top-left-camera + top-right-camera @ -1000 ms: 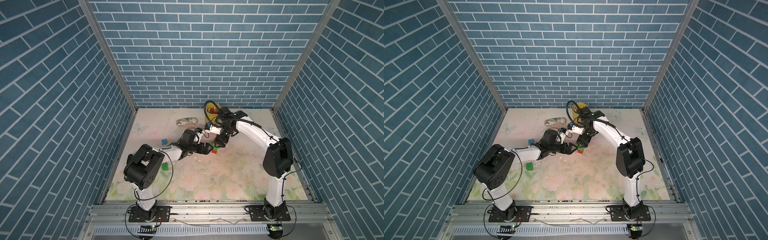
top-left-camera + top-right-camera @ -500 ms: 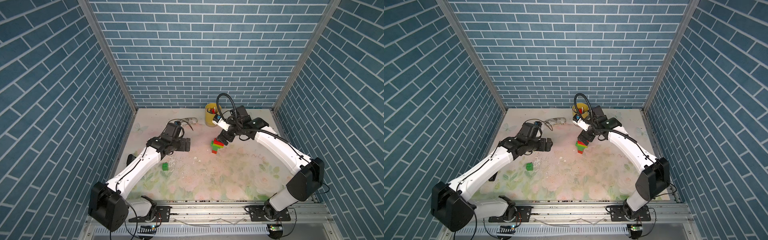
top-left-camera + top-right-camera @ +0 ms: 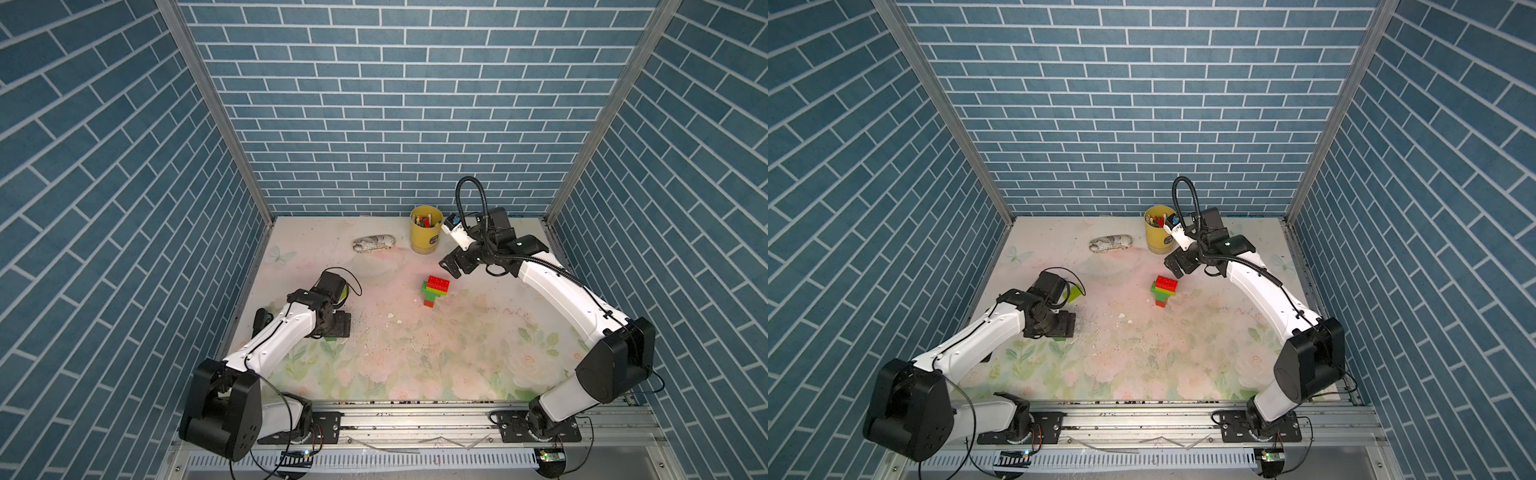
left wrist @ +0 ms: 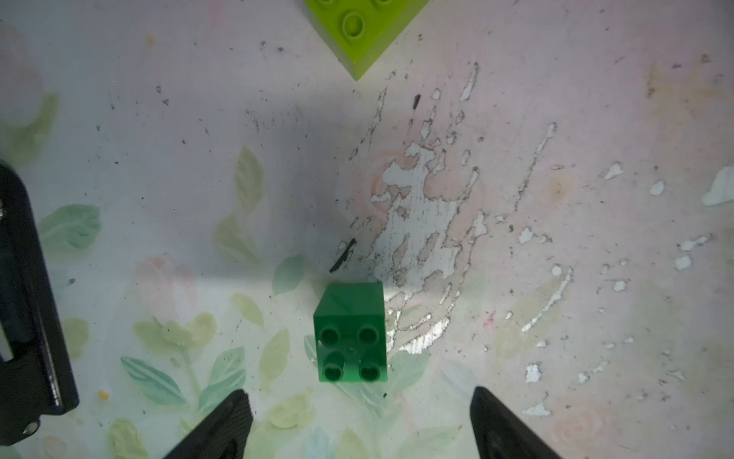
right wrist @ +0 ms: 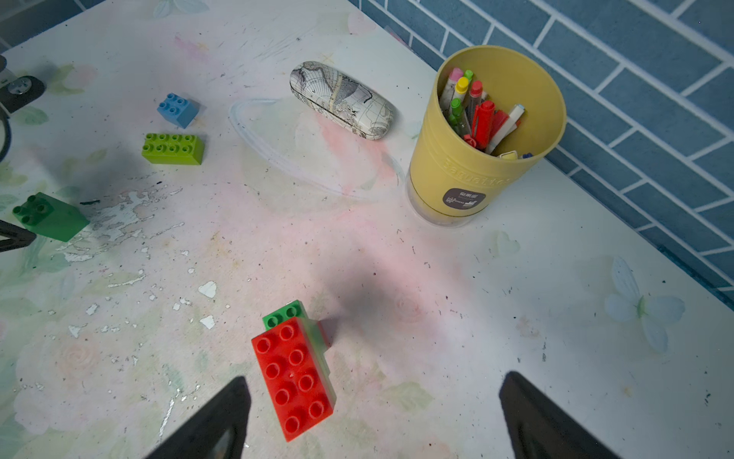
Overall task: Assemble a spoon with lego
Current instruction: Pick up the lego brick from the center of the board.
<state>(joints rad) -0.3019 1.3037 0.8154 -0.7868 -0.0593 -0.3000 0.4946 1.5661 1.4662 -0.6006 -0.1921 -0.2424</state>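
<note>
Nearest, the left end effector (image 4: 357, 391) stood open over the counter (image 4: 595, 119). A loose green brick (image 4: 351, 334) sat just ahead of its jaws, untouched. Farther off, mid-counter, stood the part-built spoon (image 5: 296, 369), topped in red. The right end effector (image 5: 375, 379) hung above it, open and empty. The bricks were judged light, rigid and smooth-sided, best gripped across opposite flat walls, below the studs.
</note>
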